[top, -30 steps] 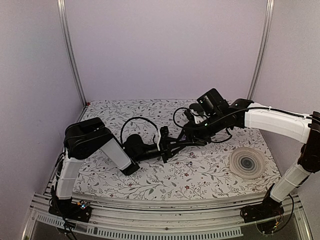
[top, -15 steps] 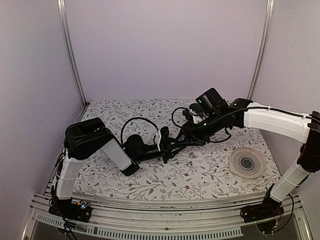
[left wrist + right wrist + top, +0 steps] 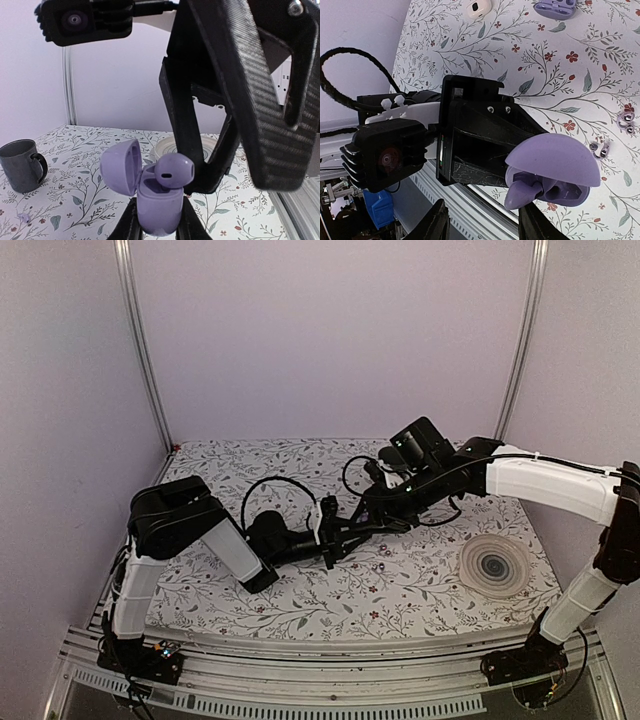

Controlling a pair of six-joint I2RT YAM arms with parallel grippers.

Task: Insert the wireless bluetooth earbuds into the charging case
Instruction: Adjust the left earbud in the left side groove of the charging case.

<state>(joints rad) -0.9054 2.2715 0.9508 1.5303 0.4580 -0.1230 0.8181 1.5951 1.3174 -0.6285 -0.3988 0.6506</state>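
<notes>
Both arms are meeting over the middle of the desk (image 3: 420, 600) rn. The left gripper (image 3: 160, 220) is clenching the base of the charging case (image 3: 159, 205) btw its two fingers and holding it upright, off the desk. The case is lilac and glossy, and its lid (image 3: 122, 167) is hanging open to the left in the left wrist view.

A lilac earbud (image 3: 173, 170) is sitting tilted at the mouth of the case, w/ most of the bud poking out above the rim. The right gripper (image 3: 481, 207) is coming down from above w/ its jaws standing apart, not clamping anything afaict. One fingertip is resting right against the earbud; the other is hanging off to the side.

Other stuff:
- a dark grey mug (image 3: 21, 165) is standing upright on the floral cloth, well apart from the case
- a pale round dish (image 3: 161, 146) is sitting behind the case
- a pale disc (image 3: 495, 565) w/ rings is lying flat near the right arm's side
- in the right wrist cam, a white rounded piece (image 3: 479, 7) and a second lilac case (image 3: 555, 7), also open, are lying on the desk, plus two small silvery bits (image 3: 600, 148) nearby. Too small to tell what those are tbh.
</notes>
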